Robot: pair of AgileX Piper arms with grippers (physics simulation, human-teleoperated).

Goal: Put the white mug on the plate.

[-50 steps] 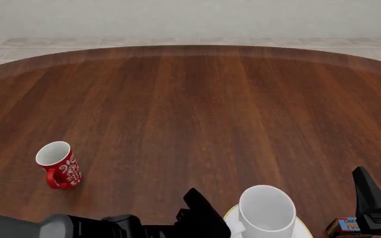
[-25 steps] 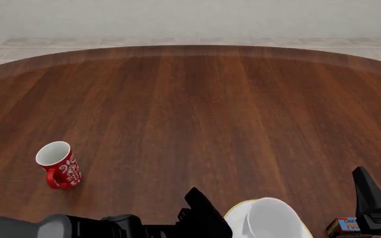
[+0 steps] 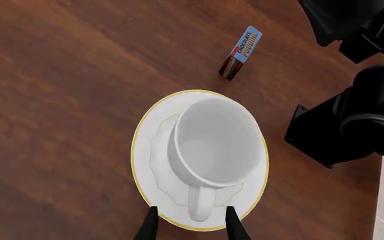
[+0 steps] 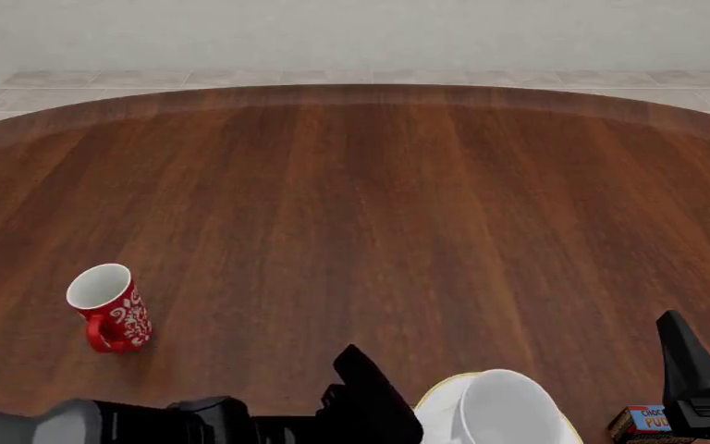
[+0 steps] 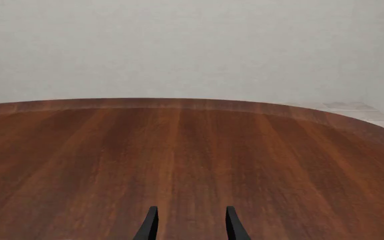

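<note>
The mug (image 3: 215, 142) stands upright on the plate (image 3: 145, 165), its handle between the parted fingers of the left claw (image 3: 191, 225), so the placing step seems finished and the next move is probably a clean retreat.

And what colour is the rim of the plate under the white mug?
Thin gold-yellow rim on a white plate; the left wrist view shows it best, with the white mug on it.

The small box (image 3: 241, 53) reads "CHOCOLATE PUDDING".
</note>
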